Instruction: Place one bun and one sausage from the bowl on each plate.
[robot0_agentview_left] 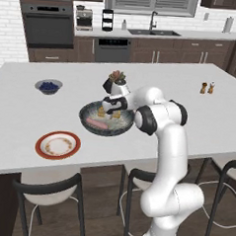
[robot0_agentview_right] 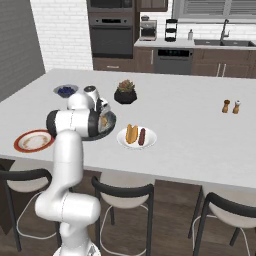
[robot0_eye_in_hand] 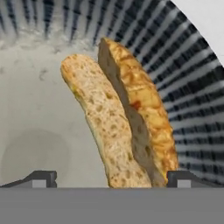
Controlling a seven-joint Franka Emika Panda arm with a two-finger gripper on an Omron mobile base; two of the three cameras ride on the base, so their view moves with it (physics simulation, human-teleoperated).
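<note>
The wide dark bowl stands mid-counter, holding a pink sausage and a bun. My gripper hangs inside the bowl, pointing down. In the hand view the split, golden bun lies on the bowl's pale floor against its ribbed wall. My gripper is open, its fingertips wide on either side of the bun's near end, not touching it. A red-rimmed plate at the front left is bare. A white plate right of the bowl carries a bun and a sausage.
A small grey bowl of blue berries sits at the back left. A black pot with a plant stands just behind the large bowl. Salt and pepper shakers are far right. Stools line the counter's near edge.
</note>
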